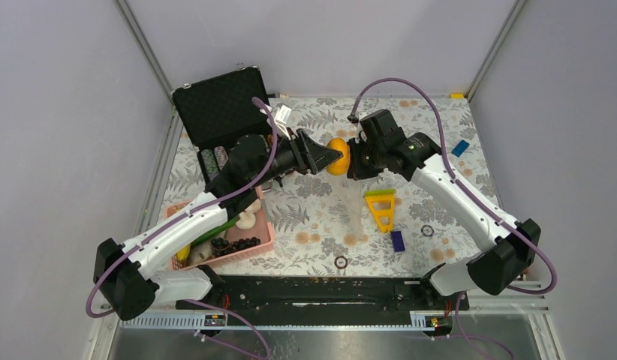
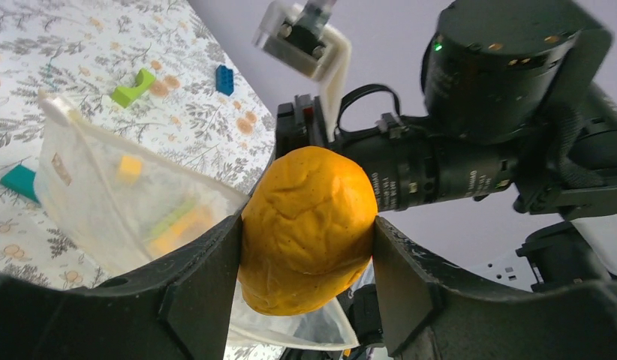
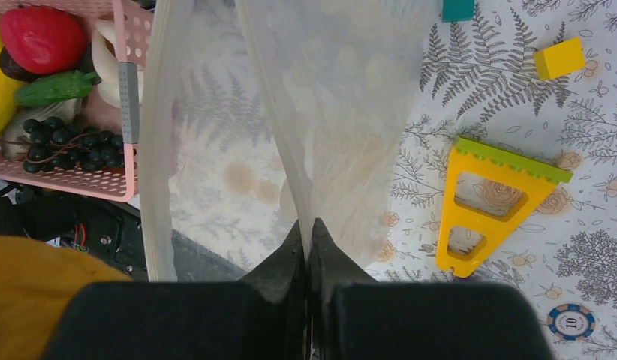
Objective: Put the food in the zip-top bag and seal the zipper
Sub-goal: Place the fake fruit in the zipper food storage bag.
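My left gripper (image 1: 329, 157) is shut on the orange (image 1: 338, 156) and holds it in the air above the table's middle; the left wrist view shows the orange (image 2: 309, 229) squeezed between both fingers. My right gripper (image 1: 353, 159) is just right of the orange, shut on one side of the zip-top bag's mouth (image 3: 311, 225). The clear bag (image 3: 343, 112) hangs open below it, with the whitish zipper strip (image 3: 157, 135) spread to the left. The bag also shows in the left wrist view (image 2: 125, 202). More food lies in the pink basket (image 1: 260, 241): strawberry (image 3: 39, 37), cucumber (image 3: 54, 88), grapes (image 3: 61, 139).
An open black case (image 1: 219, 105) holding striped poker chips (image 1: 215, 159) stands at the back left. A yellow triangular piece (image 1: 380, 208) and a blue brick (image 1: 398, 240) lie right of centre. Another blue brick (image 1: 460, 148) lies far right. Loose chips (image 1: 341, 262) (image 1: 428, 230) lie near the front.
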Robot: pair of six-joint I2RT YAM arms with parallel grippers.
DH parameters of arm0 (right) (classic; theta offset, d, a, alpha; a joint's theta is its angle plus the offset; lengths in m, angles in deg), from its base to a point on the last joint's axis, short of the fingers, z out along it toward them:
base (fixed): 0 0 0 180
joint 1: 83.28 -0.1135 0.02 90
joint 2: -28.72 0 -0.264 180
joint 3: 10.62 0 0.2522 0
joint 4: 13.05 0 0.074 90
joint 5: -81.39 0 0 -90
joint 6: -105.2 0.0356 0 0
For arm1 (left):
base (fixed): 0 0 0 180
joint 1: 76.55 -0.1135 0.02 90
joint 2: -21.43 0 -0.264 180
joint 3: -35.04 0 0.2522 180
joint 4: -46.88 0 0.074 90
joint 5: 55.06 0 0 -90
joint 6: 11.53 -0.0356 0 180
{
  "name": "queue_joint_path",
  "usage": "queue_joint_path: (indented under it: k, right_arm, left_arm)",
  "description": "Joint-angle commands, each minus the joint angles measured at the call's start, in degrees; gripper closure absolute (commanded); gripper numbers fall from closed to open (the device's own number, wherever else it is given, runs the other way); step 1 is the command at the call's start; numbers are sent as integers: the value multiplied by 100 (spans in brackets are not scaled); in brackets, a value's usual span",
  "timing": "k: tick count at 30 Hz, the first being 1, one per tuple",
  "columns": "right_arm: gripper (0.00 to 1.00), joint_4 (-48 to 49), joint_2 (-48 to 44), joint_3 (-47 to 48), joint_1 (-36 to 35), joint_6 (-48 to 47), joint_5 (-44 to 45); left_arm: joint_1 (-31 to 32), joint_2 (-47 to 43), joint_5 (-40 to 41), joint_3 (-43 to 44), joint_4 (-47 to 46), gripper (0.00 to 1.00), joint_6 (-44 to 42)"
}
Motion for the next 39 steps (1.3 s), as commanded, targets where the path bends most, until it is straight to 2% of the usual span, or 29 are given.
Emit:
queue_joint_path:
  k: [1,11,18,20,21,22,23,25,28,29,32,35,37,39]
  right_arm:
    - [100,133,20,77,-101,99,287]
    - [100,771,-288,-154,-97,833,-725]
    - [100,852,-428,-214,-69,799,-813]
    - [100,867,-465,-212,-64,792,-905]
    - [100,873,-468,-212,-61,801,-969]
    - [100,908,-478,-227,-64,809,-1055]
    - [100,939,-476,-237,-59,818,-1146]
    - [100,986,-467,-247,-47,827,-1313]
    - [100,1030,-469,-286,-29,823,-1375]
    - [100,1034,-468,-303,-15,816,-1367]
    - [100,1034,-490,-369,64,782,-1322]
    - [100,1031,-508,-483,128,747,-1253]
    - [100,1027,-537,-584,176,692,-1178]
    - [100,1020,-557,-659,224,639,-1122]
  left_arm:
    - [21,-66,78,243,-612,100,-4]
    - [25,280,662,-370,-354,100,208]
    - [22,-168,1626,-479,647,100,-281]
    - [30,-243,1798,-495,812,90,-380]
    - [23,-259,1776,-503,840,81,-410]
    - [28,-274,1712,-512,844,71,-438]
    - [26,-276,1617,-513,836,55,-447]
    - [35,-263,1433,-515,802,31,-463]
    - [32,-293,1214,-480,845,6,-524]
    - [31,-331,1130,-463,859,2,-543]
    - [30,-518,883,-456,902,1,-655]
    - [27,-889,969,-447,1142,1,-767]
    - [22,-1102,1338,-406,1644,1,-764]
    - [25,-1271,2139,-355,2226,1,-660]
